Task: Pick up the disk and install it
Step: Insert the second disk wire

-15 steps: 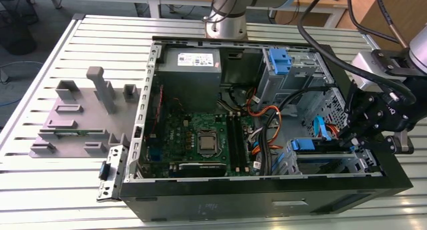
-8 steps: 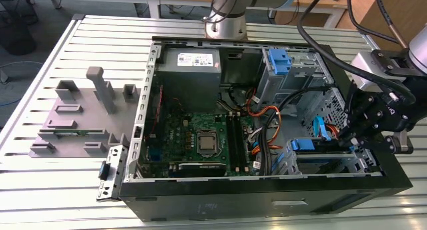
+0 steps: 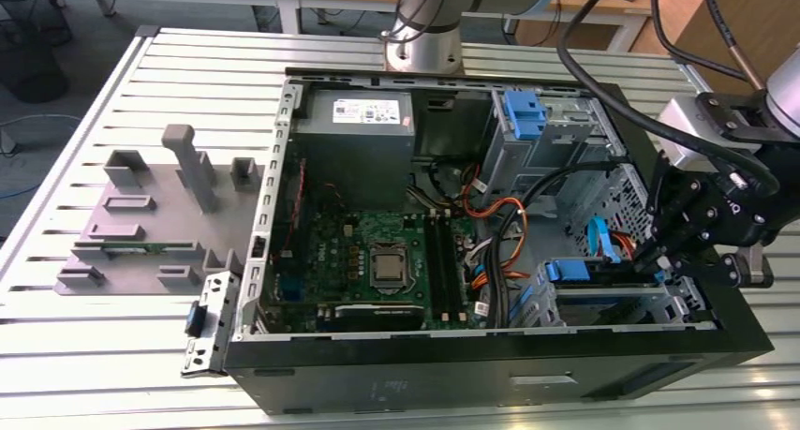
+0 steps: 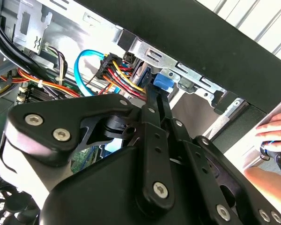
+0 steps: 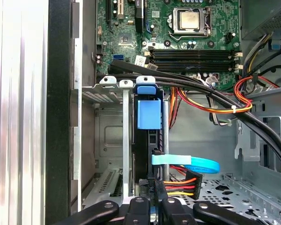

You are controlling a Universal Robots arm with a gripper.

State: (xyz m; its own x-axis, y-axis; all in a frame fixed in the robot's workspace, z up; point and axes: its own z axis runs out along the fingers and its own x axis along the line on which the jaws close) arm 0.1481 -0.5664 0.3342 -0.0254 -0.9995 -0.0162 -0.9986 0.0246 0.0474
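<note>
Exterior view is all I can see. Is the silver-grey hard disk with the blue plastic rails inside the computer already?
Observer: Yes. In the first wrist view the disk stands on edge in a grey metal bay slot, with its blue plastic tab facing the camera.
Operator: Are any wires on it?
Observer: A flat blue cable and a plug with red, yellow and black wires both reach its edge.
Operator: Is anybody close by?
Observer: In the second wrist view a person's hand lies just outside the black metal computer case.
</note>
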